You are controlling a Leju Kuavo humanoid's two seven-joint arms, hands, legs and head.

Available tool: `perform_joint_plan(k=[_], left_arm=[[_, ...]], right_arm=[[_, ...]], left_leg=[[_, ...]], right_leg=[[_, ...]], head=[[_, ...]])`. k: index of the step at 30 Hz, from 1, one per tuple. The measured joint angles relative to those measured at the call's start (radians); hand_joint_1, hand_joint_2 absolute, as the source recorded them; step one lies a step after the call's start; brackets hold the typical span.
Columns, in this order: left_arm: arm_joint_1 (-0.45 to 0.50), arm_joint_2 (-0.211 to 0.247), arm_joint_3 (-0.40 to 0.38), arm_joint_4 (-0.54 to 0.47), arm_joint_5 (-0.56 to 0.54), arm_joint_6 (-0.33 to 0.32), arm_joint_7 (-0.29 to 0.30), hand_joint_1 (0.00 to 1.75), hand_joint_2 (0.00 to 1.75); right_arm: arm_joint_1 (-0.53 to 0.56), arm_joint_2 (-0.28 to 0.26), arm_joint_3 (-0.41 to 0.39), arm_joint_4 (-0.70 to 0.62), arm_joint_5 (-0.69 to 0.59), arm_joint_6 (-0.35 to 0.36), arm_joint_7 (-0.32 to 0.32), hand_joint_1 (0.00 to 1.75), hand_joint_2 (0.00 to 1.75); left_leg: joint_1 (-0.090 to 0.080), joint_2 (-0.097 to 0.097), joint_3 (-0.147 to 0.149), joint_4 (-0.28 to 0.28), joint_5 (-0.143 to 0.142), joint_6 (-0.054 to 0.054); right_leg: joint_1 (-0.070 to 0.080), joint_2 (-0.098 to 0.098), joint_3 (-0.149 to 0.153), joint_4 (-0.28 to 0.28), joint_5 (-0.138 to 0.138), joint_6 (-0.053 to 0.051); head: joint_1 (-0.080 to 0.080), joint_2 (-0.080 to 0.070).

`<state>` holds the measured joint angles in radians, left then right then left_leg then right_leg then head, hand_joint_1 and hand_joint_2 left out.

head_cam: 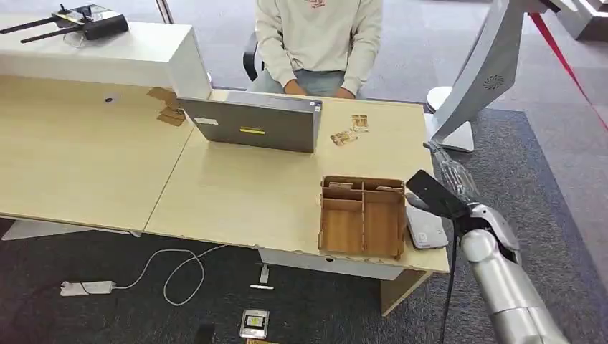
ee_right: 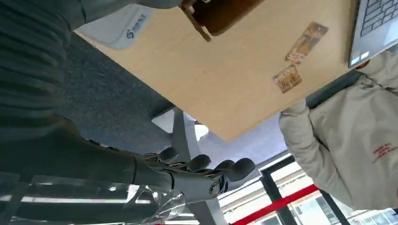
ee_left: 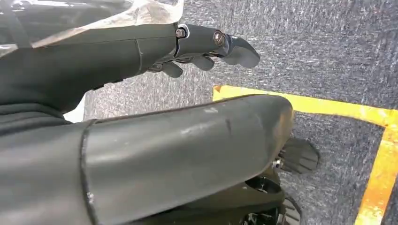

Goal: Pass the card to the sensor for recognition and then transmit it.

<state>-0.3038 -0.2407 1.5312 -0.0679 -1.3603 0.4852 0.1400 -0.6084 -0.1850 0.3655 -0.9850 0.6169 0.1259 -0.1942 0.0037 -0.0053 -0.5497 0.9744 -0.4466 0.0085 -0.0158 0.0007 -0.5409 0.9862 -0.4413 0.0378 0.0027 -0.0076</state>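
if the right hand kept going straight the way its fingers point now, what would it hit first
Likely nothing on the desk: the right hand is beside the desk edge, fingers toward the far side of the desk, where a person sits. Depth is unclear.

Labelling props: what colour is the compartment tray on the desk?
Brown wood; the compartment tray shows best in the head view.

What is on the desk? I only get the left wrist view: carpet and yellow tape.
Observer: A wooden tray sits at the near right corner of the desk, with a white sensor beside it.
Operator: Any cards?
Observer: Two cards lie past the tray, next to a laptop.
Operator: And the right hand?
Observer: The right hand hovers off the desk's right edge, holding nothing.
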Motion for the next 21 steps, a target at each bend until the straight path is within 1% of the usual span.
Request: perform_joint_plan(k=[5,12,17,21], left_arm=[[0.001,0.0,0.0,0.0,0.018,-0.005,-0.002,0.0,0.0],[0.002,0.0,0.0,0.0,0.021,-0.001,-0.004,0.0,0.0],[0.0,-0.001,0.0,0.0,0.015,-0.013,-0.004,0.0,0.0],[-0.003,-0.004,0.0,0.0,0.004,-0.016,-0.006,0.0,0.0]], right_arm=[[0.04,-0.016,0.0,-0.018,0.0,0.013,0.006,0.0,1.75],[0.072,-0.041,0.0,-0.057,-0.011,0.052,0.041,0.0,1.75],[0.082,-0.05,0.0,-0.078,-0.01,0.042,0.039,0.0,1.75],[0.082,-0.041,0.003,-0.088,0.029,0.006,0.039,0.0,1.75]], left_leg=[[0.0,0.0,0.0,0.0,0.0,0.0],[0.0,0.0,0.0,0.0,0.0,0.0],[0.0,0.0,0.0,0.0,0.0,0.0],[0.0,0.0,0.0,0.0,0.0,0.0]], right_leg=[[0.0,0.0,0.0,0.0,0.0,0.0],[0.0,0.0,0.0,0.0,0.0,0.0],[0.0,0.0,0.0,0.0,0.0,0.0],[0.0,0.0,0.0,0.0,0.0,0.0]], head=[[0.0,0.0],[0.0,0.0],[0.0,0.0],[0.0,0.0]])
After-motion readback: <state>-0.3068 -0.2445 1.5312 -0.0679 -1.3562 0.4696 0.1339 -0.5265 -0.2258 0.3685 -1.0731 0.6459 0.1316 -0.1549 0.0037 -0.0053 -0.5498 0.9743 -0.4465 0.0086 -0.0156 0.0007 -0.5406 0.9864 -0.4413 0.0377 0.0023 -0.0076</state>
